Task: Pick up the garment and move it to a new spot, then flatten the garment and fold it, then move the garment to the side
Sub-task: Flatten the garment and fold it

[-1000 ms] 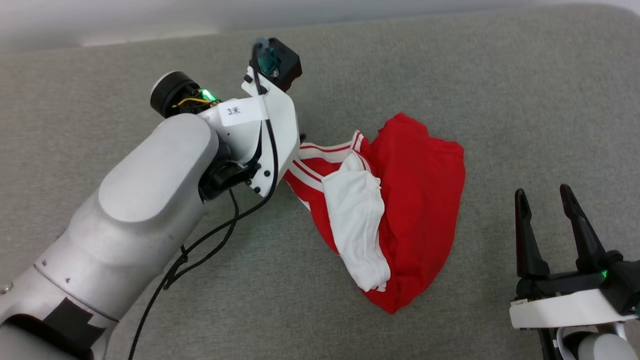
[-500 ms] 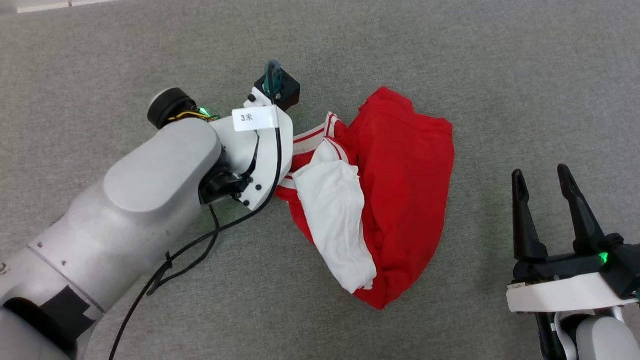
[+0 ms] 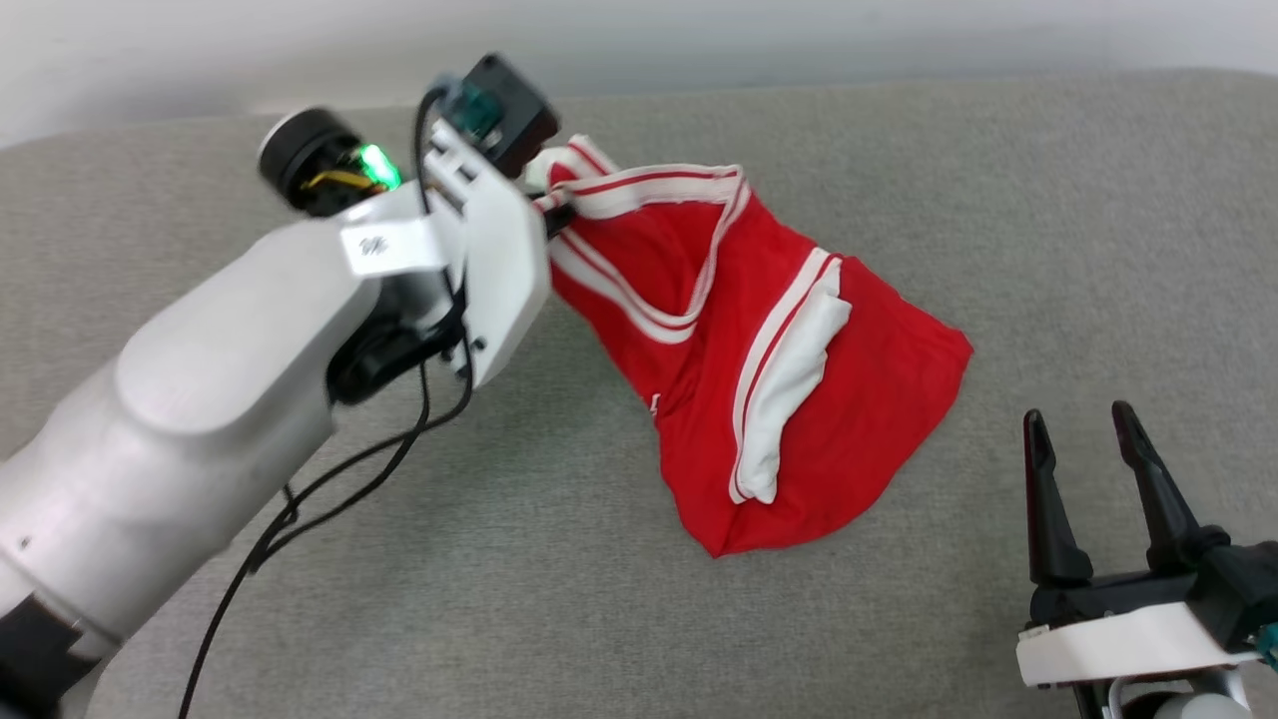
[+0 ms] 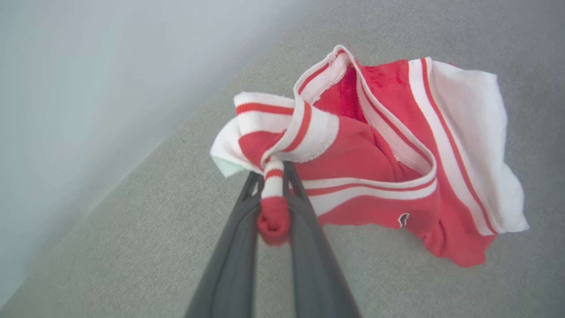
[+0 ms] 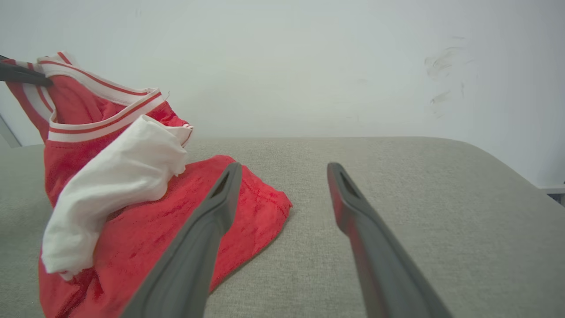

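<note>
Well, the garment (image 3: pixel 789 369) hangs by its striped trim from my left gripper (image 4: pixel 271 174) near the far edge of the grey pad (image 3: pixel 998 200), its red bottom resting on the pad's middle. Those fingers (image 4: pixel 304 234) are pinched tight on just a small roll of trim, so a fast pull could make it slip out, I think. My right gripper (image 3: pixel 1078 414) sits by the near right corner, fingers wide apart, empty. Bunched folds hide most of the front.
</note>
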`<state>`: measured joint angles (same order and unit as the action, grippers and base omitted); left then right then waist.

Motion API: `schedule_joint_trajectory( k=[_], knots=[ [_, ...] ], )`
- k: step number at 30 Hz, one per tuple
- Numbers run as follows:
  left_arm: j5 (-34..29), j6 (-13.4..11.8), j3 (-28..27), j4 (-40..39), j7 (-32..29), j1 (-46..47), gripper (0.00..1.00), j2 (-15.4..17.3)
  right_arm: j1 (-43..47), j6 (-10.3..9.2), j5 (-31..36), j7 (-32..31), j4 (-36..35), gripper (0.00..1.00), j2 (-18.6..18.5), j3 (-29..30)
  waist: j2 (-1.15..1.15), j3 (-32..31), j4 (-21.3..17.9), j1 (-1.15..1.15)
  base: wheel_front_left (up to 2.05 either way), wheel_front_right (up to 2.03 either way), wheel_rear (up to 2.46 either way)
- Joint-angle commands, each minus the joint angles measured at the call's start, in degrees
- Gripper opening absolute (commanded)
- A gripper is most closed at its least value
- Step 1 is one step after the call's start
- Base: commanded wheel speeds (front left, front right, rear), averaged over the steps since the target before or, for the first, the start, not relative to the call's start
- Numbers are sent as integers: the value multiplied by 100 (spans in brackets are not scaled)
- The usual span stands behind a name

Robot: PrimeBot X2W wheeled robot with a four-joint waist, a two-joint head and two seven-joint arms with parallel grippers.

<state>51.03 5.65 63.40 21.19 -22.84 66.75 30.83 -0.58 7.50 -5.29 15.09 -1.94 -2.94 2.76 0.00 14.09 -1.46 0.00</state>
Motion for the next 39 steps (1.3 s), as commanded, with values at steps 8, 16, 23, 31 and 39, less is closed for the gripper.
schedule_joint_trajectory(
  k=[8, 16, 23, 31, 39],
  knots=[
    [367, -952, -204, -877, 712, -1770, 0, 1048, 213, -2, -26, 12, 10, 100, 12, 4, 0, -403, 361, 0, 0, 0, 0],
    [1080, -1584, -121, -1000, 1228, -3631, 0, 1434, 301, -2, -35, 12, 65, 100, 13, -6, 0, -463, 322, 0, 0, 0, 0],
    [1210, -1728, -228, -835, 1755, -4103, 100, 1317, 391, -2, 10, 12, 101, 100, 13, 41, 0, -654, 337, 0, 0, 0, 0],
    [849, -2056, -604, -1061, 2714, -3881, 100, 1430, 513, -2, 7, 12, 90, 100, 13, 49, 0, -897, 343, 0, 0, 0, 0],
    [468, -2233, -806, -1699, 2441, -3045, 100, 1724, 487, -2, 42, 12, 51, 100, 12, 7, 0, -917, 317, 0, 0, 0, 0]
  ],
)
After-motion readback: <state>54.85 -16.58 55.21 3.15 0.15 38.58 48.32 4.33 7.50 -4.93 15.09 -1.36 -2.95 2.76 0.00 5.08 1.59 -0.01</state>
